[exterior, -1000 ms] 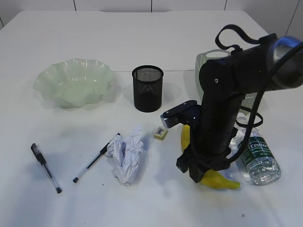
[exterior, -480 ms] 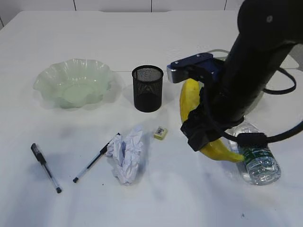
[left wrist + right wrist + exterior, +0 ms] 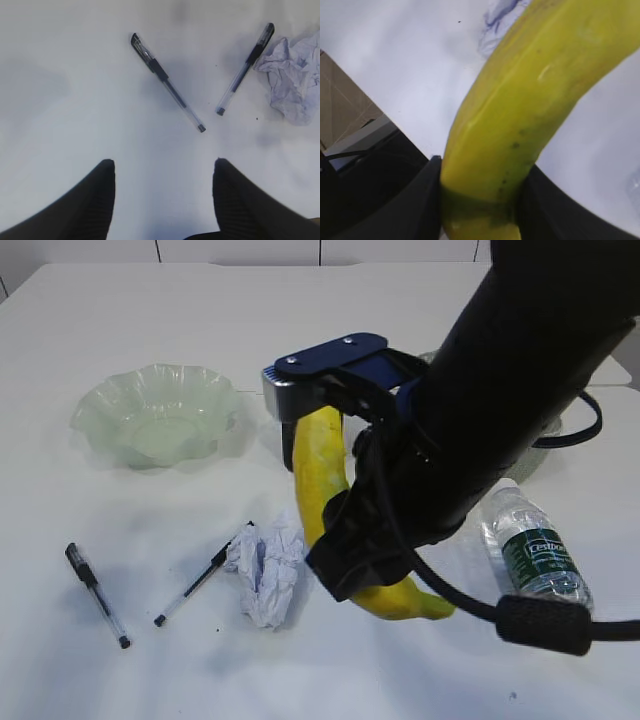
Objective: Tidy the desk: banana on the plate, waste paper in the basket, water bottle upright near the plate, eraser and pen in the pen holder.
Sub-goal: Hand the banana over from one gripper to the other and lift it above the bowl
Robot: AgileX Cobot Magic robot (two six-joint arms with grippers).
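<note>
The banana (image 3: 322, 480) is held clear of the desk (image 3: 420, 300) by the right gripper (image 3: 480, 200), whose jaws are clamped on it around its middle, as the exterior view shows. It hangs over the middle of the desk, above the waste paper (image 3: 266, 562), well short of the plate (image 3: 155, 415) near the left edge. The fruit is judged soft and easily bruised, moderately heavy and smooth-skinned; held around its middle it should stay fairly steady. The left gripper (image 3: 162, 200) is held apart, empty, above two pens (image 3: 167, 82).
</note>
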